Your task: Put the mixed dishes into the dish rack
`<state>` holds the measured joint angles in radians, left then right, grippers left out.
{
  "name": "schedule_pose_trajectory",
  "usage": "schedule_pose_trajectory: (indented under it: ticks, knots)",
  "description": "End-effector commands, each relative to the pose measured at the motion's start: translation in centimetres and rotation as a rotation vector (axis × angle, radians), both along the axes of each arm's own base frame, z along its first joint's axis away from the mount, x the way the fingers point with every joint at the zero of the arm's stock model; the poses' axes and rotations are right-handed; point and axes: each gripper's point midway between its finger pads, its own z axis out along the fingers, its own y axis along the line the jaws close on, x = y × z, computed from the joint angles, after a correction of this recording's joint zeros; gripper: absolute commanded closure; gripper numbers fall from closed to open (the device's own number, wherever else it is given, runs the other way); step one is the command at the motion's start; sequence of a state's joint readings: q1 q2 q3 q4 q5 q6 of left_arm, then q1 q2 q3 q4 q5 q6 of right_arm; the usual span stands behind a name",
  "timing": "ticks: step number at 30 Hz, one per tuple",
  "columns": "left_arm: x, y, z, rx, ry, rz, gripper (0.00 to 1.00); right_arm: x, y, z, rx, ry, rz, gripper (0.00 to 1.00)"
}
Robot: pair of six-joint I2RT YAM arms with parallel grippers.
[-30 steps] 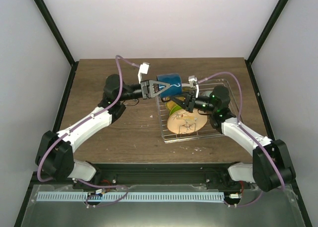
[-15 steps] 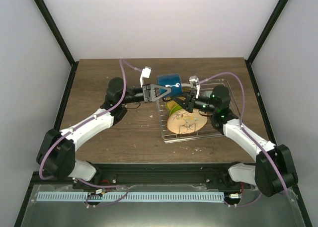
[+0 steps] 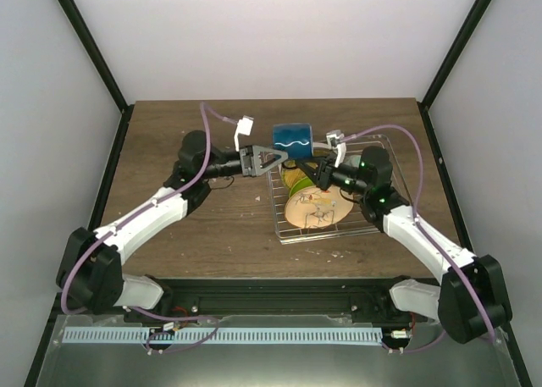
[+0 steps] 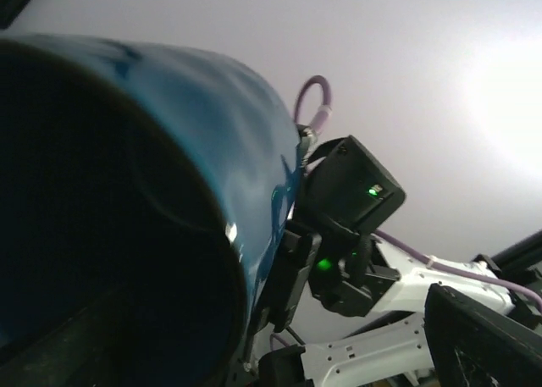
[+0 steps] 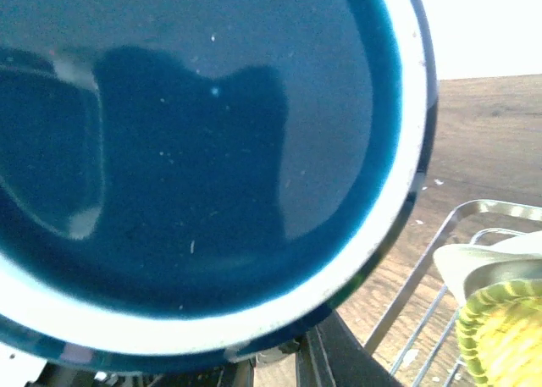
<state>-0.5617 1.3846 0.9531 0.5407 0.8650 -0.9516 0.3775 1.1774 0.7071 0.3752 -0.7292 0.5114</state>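
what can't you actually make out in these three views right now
- right gripper: whether it holds the dark blue mug; mug fills right wrist view, hiding fingers.
- plates in the dish rack: count unclear; overlapping, partly behind right gripper.

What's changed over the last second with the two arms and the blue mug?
The left claw opened and let go of the dark blue mug, which shifted slightly right. The right claw stayed shut at the mug's side and seems to hold it alone now. The dish rack and the plates in it did not move.
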Motion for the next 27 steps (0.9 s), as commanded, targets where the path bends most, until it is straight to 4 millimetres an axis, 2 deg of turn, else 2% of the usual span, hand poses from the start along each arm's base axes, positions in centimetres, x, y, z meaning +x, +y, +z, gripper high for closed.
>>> schedule_pose_trajectory:
  ticks: [1, 6, 9, 11, 13, 16, 19, 21, 25, 27]
  knots:
    - [0.6, 1.5, -2.7, 0.128, 0.021, 0.078, 0.03, 1.1, -1.4, 6.4, 0.024, -0.191, -0.134, 0.99]
    - [2.7, 4.4, -5.6, 0.321, 0.023, 0.262, 0.02, 1.6, -3.1, 6.6, -0.057, -0.198, -0.248, 0.99]
    - [3.4, 6.1, -6.9, 0.419, 0.020, 0.344, 0.02, 2.8, -5.2, 6.0, -0.141, -0.145, -0.384, 0.99]
    - [3.7, 6.7, -7.2, 0.453, 0.015, 0.376, 0.02, 4.3, -8.0, 5.0, -0.233, -0.071, -0.558, 0.99]
    - [3.9, 7.1, -7.5, 0.477, 0.012, 0.395, 0.02, 4.9, -10.7, 3.5, -0.344, 0.020, -0.698, 0.99]
    - [4.1, 7.2, -7.9, 0.490, 0.015, 0.401, 0.02, 5.1, -14.3, 2.4, -0.460, 0.094, -0.854, 0.99]
    - [4.2, 6.9, -8.5, 0.496, 0.029, 0.386, 0.02, 4.8, -17.1, 1.5, -0.508, 0.150, -0.940, 0.99]
    - [4.2, 6.7, -8.6, 0.491, 0.033, 0.373, 0.02, 4.7, -18.8, 0.2, -0.553, 0.203, -0.982, 0.99]
    - [4.0, 6.4, -8.4, 0.477, 0.035, 0.353, 0.03, 4.6, -22.2, -4.4, -0.704, 0.372, -1.031, 0.99]
    - [4.0, 6.4, -8.2, 0.480, 0.031, 0.350, 0.03, 4.4, -23.1, -6.2, -0.764, 0.427, -1.047, 0.99]
